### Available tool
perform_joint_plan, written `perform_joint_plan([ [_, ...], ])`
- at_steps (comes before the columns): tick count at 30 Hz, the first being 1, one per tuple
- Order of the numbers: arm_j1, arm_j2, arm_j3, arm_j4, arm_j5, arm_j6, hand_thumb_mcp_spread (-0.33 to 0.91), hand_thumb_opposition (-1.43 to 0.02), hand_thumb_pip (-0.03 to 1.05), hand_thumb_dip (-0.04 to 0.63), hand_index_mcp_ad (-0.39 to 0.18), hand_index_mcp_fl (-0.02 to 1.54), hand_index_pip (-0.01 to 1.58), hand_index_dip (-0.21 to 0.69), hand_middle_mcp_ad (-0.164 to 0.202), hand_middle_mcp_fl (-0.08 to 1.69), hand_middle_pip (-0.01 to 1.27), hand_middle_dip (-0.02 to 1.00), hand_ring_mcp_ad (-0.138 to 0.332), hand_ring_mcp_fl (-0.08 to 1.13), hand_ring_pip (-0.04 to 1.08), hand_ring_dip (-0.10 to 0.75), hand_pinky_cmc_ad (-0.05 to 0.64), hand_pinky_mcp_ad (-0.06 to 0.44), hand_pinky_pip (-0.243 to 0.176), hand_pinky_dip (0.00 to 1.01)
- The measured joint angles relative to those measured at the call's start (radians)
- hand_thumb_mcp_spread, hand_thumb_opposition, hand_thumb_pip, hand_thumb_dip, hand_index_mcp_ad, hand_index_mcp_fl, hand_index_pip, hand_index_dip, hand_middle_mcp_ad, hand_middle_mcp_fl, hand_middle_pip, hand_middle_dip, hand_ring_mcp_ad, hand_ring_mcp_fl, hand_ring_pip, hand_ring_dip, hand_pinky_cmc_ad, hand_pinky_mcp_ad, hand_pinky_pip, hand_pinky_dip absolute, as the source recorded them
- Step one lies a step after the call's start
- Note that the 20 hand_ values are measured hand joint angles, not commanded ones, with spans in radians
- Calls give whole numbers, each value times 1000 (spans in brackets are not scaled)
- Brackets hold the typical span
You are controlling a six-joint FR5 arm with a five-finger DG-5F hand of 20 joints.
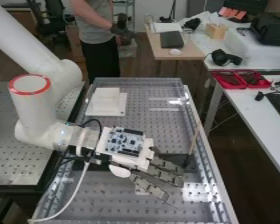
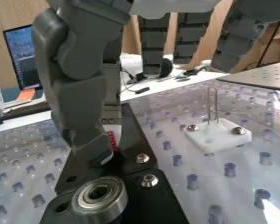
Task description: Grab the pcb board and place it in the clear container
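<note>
Lying behind straight fingers, pcb board

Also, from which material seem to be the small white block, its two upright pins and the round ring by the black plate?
The block looks like plastic, smooth and milky white. The pins seem bare metal: thin, with a shine. The ring looks like polished steel, by its bright reflections, though another metal is possible.
</note>
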Motion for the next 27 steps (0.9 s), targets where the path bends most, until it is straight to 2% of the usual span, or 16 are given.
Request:
perform_joint_plan([
  [7,1,8,7,-14,1,0,674,-930,374,295,-237,738,1045,367,65,103,145,195,117,16,108,56,379,278,-75,154],
  [12,4,36,7,-27,3,7,675,-937,374,295,-237,757,1037,361,65,120,145,195,113,16,108,56,380,278,-75,150],
  [15,7,64,-1,-29,4,12,674,-939,374,295,-237,757,1035,361,65,120,145,195,113,24,117,56,380,278,-59,154],
  [21,33,138,-51,-12,17,23,670,-946,374,295,-237,773,1019,365,63,120,148,195,113,28,120,52,379,278,-59,154],
  [27,116,213,-124,28,57,43,670,-942,374,295,-237,791,1004,365,63,120,145,195,113,28,117,52,379,278,-59,155],
])
